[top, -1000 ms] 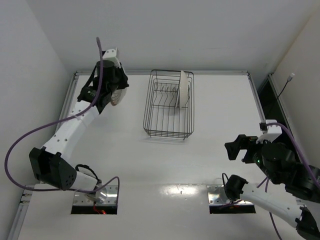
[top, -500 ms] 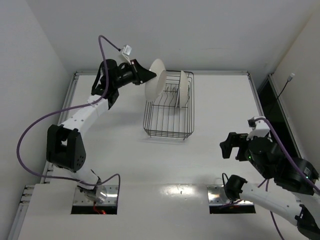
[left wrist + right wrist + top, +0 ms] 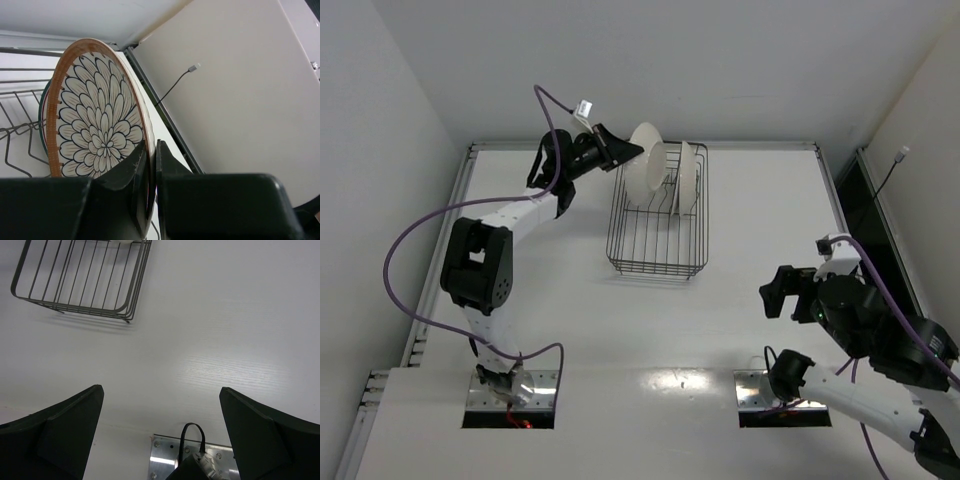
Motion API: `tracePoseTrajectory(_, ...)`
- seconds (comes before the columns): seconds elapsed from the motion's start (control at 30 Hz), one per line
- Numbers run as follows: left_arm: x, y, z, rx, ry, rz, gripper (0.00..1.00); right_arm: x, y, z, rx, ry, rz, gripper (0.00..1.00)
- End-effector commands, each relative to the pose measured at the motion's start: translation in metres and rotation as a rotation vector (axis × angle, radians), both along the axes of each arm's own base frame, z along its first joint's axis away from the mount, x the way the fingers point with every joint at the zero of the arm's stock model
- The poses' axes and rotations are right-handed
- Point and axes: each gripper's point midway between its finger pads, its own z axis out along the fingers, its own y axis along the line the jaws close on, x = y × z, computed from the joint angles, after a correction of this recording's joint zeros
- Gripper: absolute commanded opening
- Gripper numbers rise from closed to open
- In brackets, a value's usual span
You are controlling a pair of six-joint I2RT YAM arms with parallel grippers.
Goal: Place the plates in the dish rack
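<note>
Plates in view: two. One round shallow plate (image 3: 645,165) with a white underside and an orange-brown rim around a dark-outlined petal pattern is clamped at its edge by the left gripper (image 3: 625,152). In the left wrist view both black fingers (image 3: 136,167) press on the rim from either side, with the patterned face turned to the camera. From above, this plate stands nearly on edge over the far left part of the rectangular black wire dish rack (image 3: 655,265), white underside away from the left arm. Whether its lower edge touches the wires cannot be told.

A second white-backed round plate (image 3: 688,178) stands upright on edge inside the rack at the far right, just beside the held plate and roughly parallel to it. The near half of the rack holds only upright tines.

The rack sits at the far centre of the white table (image 3: 550,300).

The right gripper (image 3: 790,292) hangs over the near right of the table, well apart from the rack. Its fingers are spread wide and grasp nothing.
</note>
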Motion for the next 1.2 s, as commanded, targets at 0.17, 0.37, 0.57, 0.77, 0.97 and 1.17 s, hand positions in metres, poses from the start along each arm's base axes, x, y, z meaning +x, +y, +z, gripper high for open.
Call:
tracePoseTrajectory(0.17,-0.003,-0.019,0.072,-0.128,-0.237,0.016,0.00,0.000,-0.002,0.005,0.039,-0.033,-0.013,0.99)
tracePoseTrajectory(0.37,0.008,-0.031,0.053,-0.089,-0.201,0.057,0.00,-0.002,-0.004,0.005,0.047,-0.032,-0.017,0.99)
tracePoseTrajectory(0.57,0.001,-0.023,0.066,-0.120,-0.223,0.090,0.00,-0.002,-0.004,0.005,0.047,-0.032,-0.017,0.99)
tracePoseTrajectory(0.77,-0.013,-0.012,0.106,-0.147,-0.292,0.120,0.00,0.000,-0.004,0.004,0.036,-0.031,-0.025,0.99)
tracePoseTrajectory(0.97,-0.022,-0.011,0.131,-0.153,-0.347,0.166,0.00,0.000,-0.004,0.004,0.036,-0.031,-0.025,0.99)
tracePoseTrajectory(1.17,-0.020,-0.012,0.115,-0.159,-0.308,0.184,0.00,0.000,-0.004,0.004,0.036,-0.031,-0.025,0.99)
